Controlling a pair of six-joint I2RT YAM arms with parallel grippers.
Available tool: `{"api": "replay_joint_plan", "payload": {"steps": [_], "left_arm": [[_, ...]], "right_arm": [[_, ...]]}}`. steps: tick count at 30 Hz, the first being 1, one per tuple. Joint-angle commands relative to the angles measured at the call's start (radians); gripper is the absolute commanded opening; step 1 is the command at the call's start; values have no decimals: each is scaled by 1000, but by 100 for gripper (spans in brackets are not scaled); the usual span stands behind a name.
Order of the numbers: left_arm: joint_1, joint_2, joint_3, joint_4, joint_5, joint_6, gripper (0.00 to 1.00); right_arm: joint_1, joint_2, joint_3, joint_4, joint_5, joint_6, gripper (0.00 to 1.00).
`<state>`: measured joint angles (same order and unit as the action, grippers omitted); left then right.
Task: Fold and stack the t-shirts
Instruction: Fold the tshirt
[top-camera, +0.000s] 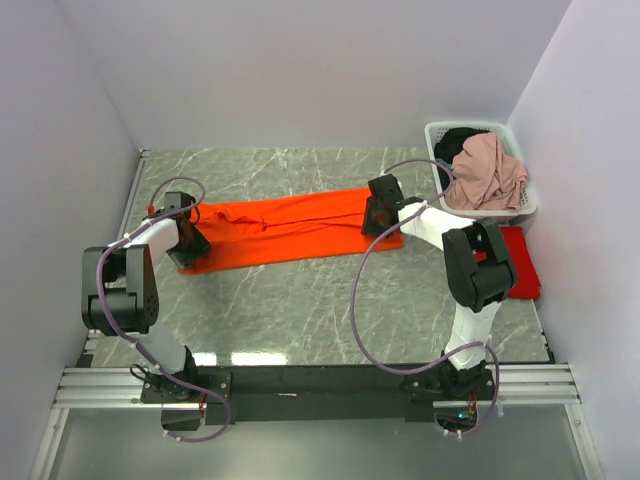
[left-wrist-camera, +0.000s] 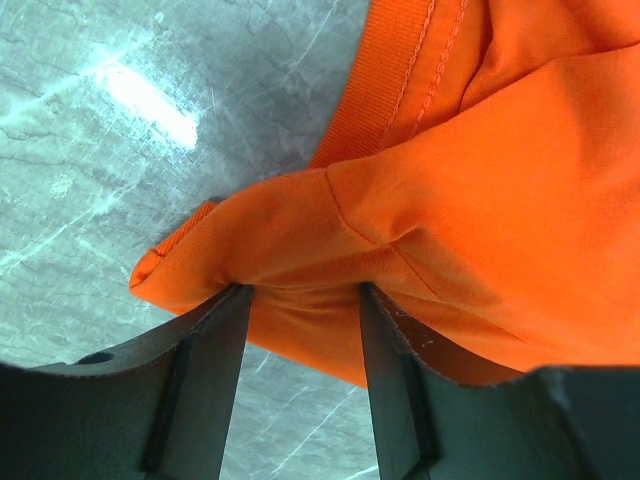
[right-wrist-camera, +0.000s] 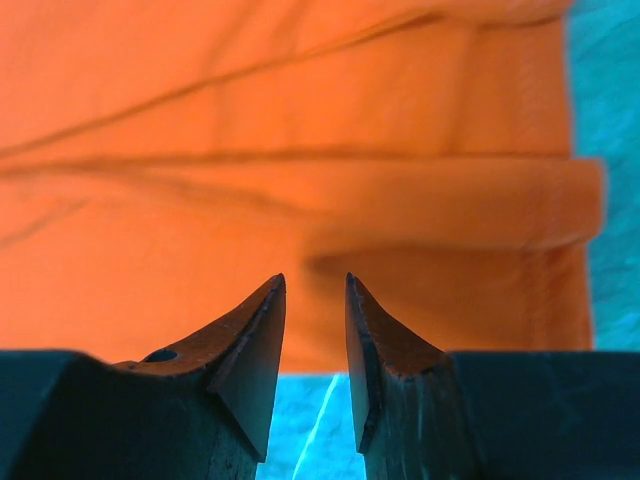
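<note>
We are seeing the orange t-shirt (top-camera: 285, 232) lying as a long strip across the table (top-camera: 300, 300), its left end lying between the half-open fingers of the left gripper (left-wrist-camera: 300, 300), while the right gripper (right-wrist-camera: 315, 285) is hovering with fingers slightly apart over its right end.

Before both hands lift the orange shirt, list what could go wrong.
The left hand may pinch only a small bunch of the orange t-shirt; it may slip when lifted.
The right hand is not yet closed at the folded hem, so it may catch only the top layer.
The basket sits close to the right arm; a wide swing could bump it.
</note>
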<state>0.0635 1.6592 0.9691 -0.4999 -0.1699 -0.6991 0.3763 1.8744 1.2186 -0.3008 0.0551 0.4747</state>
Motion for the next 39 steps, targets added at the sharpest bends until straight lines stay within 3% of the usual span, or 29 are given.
{"api": "replay_joint_plan", "payload": {"steps": [1,13,17,21,31,36,39], "left_arm": [[9,-19,-20,-52,-11,16,55],[10,-15,-20,-54,-8,13,54],[9,-15,-20,-57,-11,13,55],[9,-29,-24,-54,-7,7,55],[24,-195,28,-107,53,-28,62],[36,-280,20,-65,92,-59,60],[55,-251,2,-48,107,-63,55]], "right_arm": [[-31,31,22,60,17,31,38],[-125,137,154,43,6,35,38],[-146,213,291,-26,8,42,39],[-163,213,326,-40,-43,61,41],[-197,-79,-14,57,-235,114,42],[-243,-135,-106,86,-279,126,41],[-264,-130,-137,91,-288,145,39]]}}
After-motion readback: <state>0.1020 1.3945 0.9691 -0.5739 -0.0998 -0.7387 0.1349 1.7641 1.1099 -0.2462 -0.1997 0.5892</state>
